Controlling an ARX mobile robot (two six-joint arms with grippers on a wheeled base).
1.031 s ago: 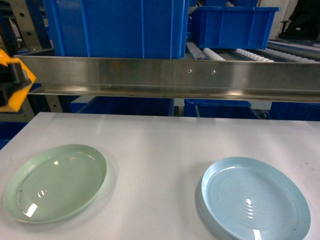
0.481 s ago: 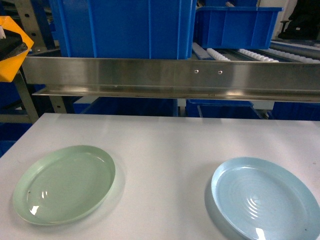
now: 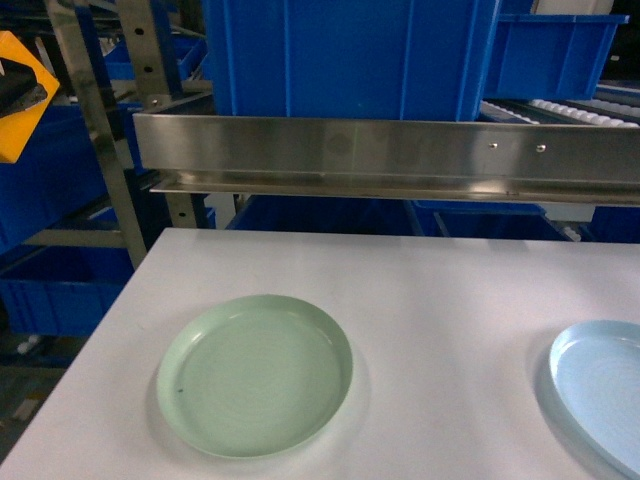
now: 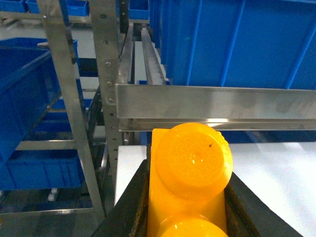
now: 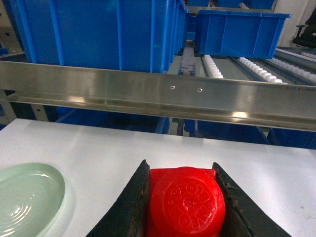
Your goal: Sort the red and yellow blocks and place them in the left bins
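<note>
You've got a white table (image 3: 430, 290) in front of the steel rack. A pale green plate (image 3: 255, 373) lies on it left of centre; a pale blue plate (image 3: 600, 390) sits well apart at right, cropped, probably same size.

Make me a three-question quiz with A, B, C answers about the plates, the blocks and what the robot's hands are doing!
1. Where does the green plate sit?
A. on the white table
B. inside a blue crate
C. on the metal rail

2. How many plates show in the head view?
A. one
B. two
C. four

3. What is the right end effector doing?
A. hanging open
B. gripping a plate
C. gripping the red block

Answers: 1 A, the plate lies flat on the tabletop. 2 B, one green and one pale blue plate at the edge. 3 C, the wrist view shows red plastic squeezed between the fingers.
</note>
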